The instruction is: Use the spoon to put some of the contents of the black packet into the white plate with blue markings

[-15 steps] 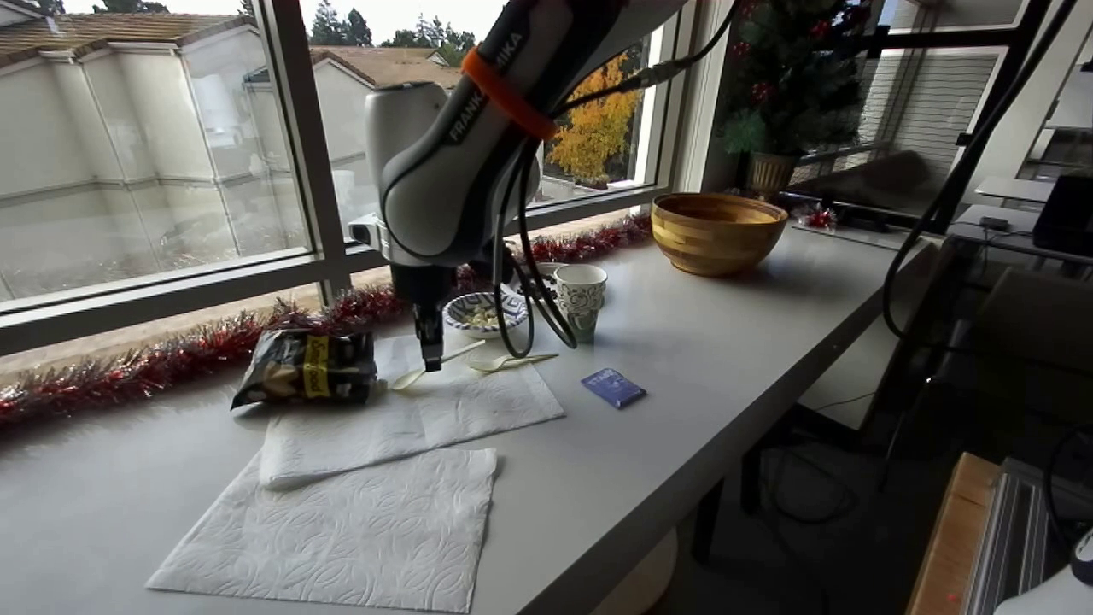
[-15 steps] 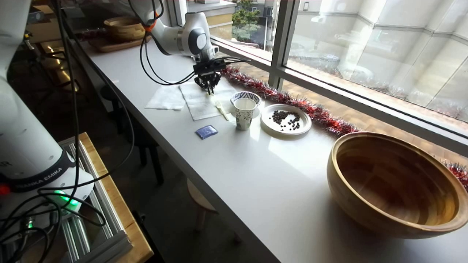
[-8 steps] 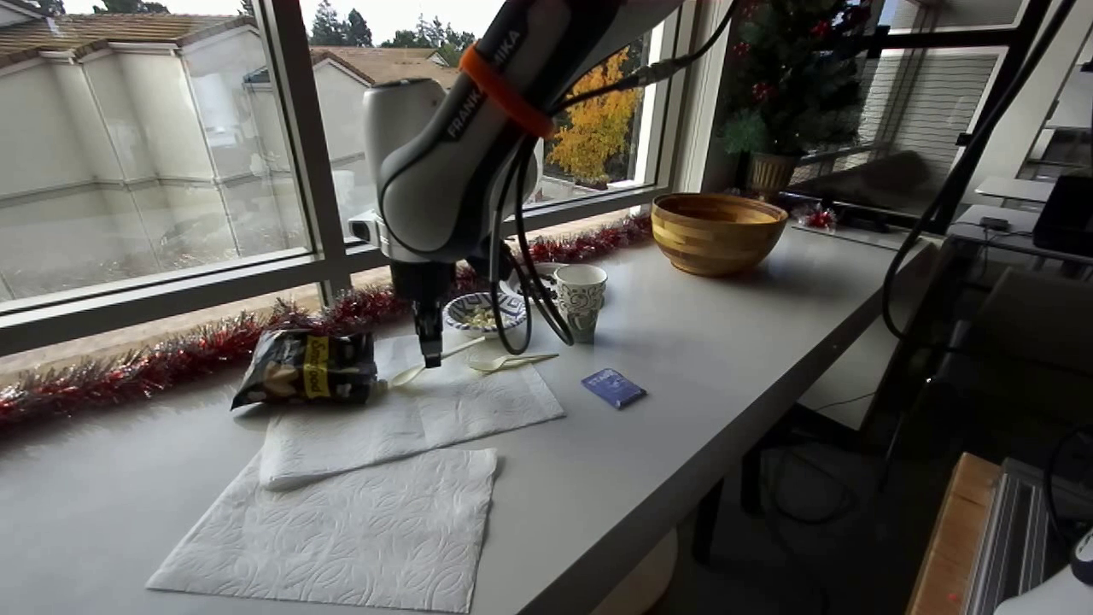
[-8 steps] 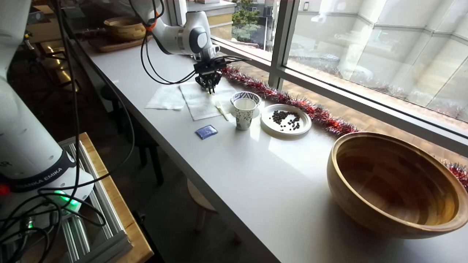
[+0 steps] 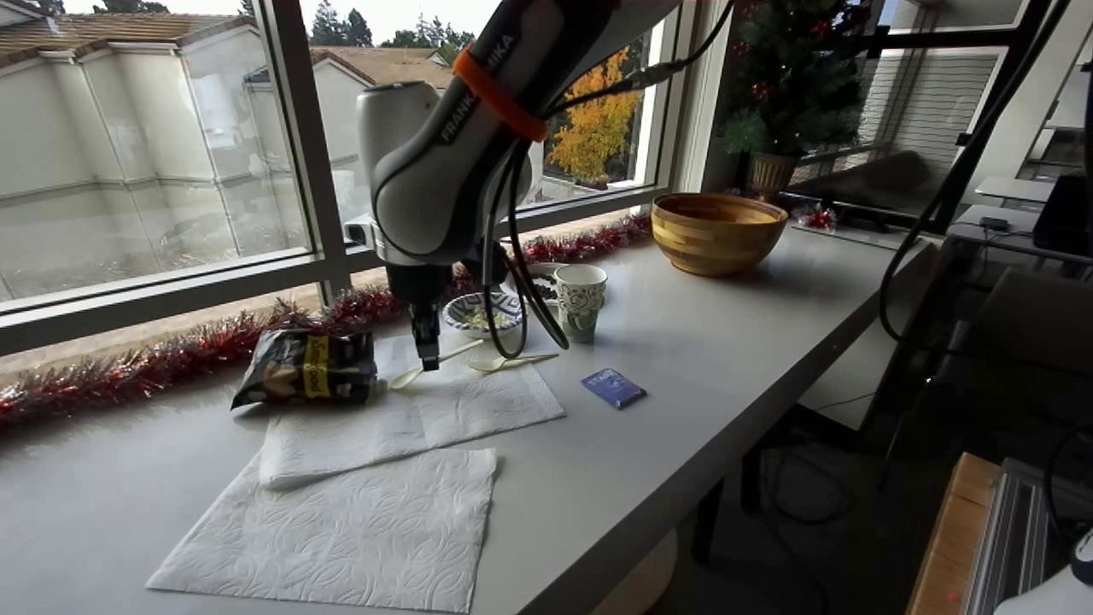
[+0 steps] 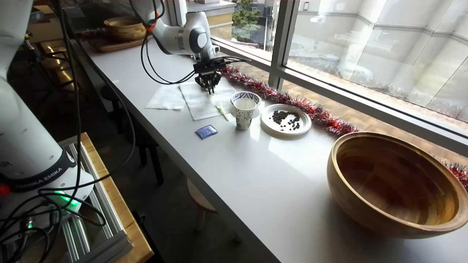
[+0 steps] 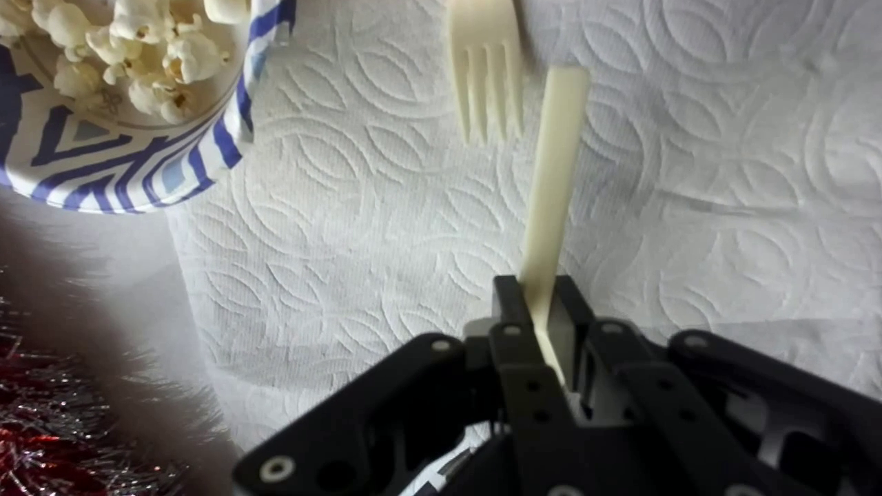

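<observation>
Wrist view: gripper (image 7: 541,297) is clamped on the pale spoon (image 7: 550,193), handle pinched from both sides, its end sticking out fwd btwn the tips. Spoon's head hidden here by the gripper. Fork (image 7: 484,31) lies on the paper towel (image 7: 358,227), tines just beside the end of the spoon handle. Upper L: blue-patterned bowl (image 7: 138,169), only part in frame, w/ popcorn (image 7: 141,55) in it. Lower L: red/silver tinsel (image 7: 62,441), a bit blurred.

In an exterior view, black packet (image 5: 312,371) lies by the tinsel, L of the gripper as seen here; spoon's head pts twd it, near but apart. Can't tell if packet's open, nor if spoon touches the towel. Bowl stands past the spoon handle, cup (image 5: 582,307) upright to its R. Purple sachet (image 5: 613,388) lies flat on the table (image 5: 692,350), R of the towel. 2nd sheet (image 5: 341,538) lies nearer the cam, touching the 1st.

In an exterior view, gripper hangs low over the towel, tips down & close tog. White plate (image 6: 266,120), just beside the cup, has small dark bits (image 6: 280,116) scattered in it. Big wooden bowl (image 6: 345,197) stands well apart, lower R.
</observation>
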Robot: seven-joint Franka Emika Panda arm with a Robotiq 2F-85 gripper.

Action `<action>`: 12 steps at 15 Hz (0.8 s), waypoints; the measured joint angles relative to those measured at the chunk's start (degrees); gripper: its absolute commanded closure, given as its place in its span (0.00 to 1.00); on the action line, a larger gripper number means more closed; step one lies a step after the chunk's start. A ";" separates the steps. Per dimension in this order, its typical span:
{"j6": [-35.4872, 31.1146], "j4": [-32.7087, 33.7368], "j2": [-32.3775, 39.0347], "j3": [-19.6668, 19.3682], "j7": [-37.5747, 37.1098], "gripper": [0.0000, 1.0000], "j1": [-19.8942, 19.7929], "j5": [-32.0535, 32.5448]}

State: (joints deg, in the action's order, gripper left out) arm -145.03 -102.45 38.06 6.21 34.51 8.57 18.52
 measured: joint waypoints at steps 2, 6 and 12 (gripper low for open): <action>-0.01 0.48 0.44 0.00 -0.31 0.97 0.09 0.00; -0.25 1.34 1.18 0.06 -0.59 0.97 0.19 0.00; -1.21 1.66 1.66 0.49 -0.63 0.97 0.29 0.00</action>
State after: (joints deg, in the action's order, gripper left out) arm -146.24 -100.79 39.72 6.70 33.87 8.87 18.52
